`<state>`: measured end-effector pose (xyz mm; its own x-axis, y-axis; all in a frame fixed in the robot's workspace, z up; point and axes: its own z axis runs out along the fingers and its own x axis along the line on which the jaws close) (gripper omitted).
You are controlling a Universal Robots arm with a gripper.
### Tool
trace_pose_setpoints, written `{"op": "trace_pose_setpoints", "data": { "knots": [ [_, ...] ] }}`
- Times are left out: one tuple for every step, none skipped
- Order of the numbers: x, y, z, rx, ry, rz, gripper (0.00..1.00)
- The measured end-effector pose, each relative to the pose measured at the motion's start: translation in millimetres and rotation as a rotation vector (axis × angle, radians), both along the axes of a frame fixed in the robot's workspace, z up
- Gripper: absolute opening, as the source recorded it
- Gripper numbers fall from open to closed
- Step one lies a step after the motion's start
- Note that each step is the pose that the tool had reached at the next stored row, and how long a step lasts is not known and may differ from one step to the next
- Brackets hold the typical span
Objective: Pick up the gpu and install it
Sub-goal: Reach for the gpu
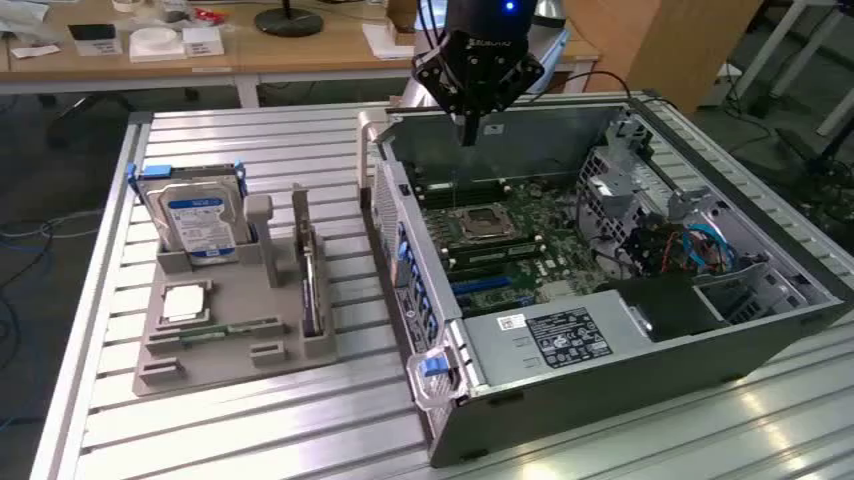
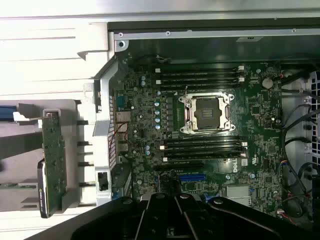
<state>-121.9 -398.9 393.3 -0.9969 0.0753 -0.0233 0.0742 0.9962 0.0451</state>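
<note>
Pinched shut and empty, the gripper (image 1: 467, 136) is held above the open computer case (image 1: 641, 375). The gpu (image 2: 54, 150) is stood on edge in the grey holder (image 1: 220, 350) beside it; green board and black shroud are seen.

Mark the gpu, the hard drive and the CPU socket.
gpu (image 2: 54, 160): wrist view, on its green circuit board.
hard drive (image 1: 199, 218): exterior view, on its front label.
CPU socket (image 2: 207, 114): wrist view, at the socket's centre.
</note>
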Motion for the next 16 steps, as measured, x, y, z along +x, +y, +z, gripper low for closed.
{"op": "trace_pose_setpoints", "data": {
  "knots": [
    [0.0,0.0,0.0,0.0,0.0,0.0,0.11],
    [0.0,0.0,0.0,0.0,0.0,0.0,0.11],
    [0.0,0.0,0.0,0.0,0.0,0.0,0.11],
    [0.0,0.0,0.0,0.0,0.0,0.0,0.11],
    [0.0,0.0,0.0,0.0,0.0,0.0,0.11],
    [0.0,0.0,0.0,0.0,0.0,0.0,0.11],
    [0.0,0.0,0.0,0.0,0.0,0.0,0.11],
    [0.0,0.0,0.0,0.0001,0.0,0.0,0.11],
    [0.0,0.0,0.0,0.0,0.0,0.0,0.11],
    [0.0,0.0,0.0,0.0,0.0,0.0,0.11],
    [0.0,0.0,0.0,0.0,0.0,0.0,0.11],
    [-0.1,0.0,0.0,0.0,0.0,0.0,0.11],
    [-0.5,0.0,0.0,0.0,0.0,0.0,0.11],
    [-1.5,0.0,0.1,-0.0001,0.0001,0.0,0.11],
    [-2.7,0.0,0.1,-0.0002,0.0002,0.0,0.11],
    [-4.1,0.0,0.1,-0.0001,0.0001,0.0,0.11]
  ]
}}
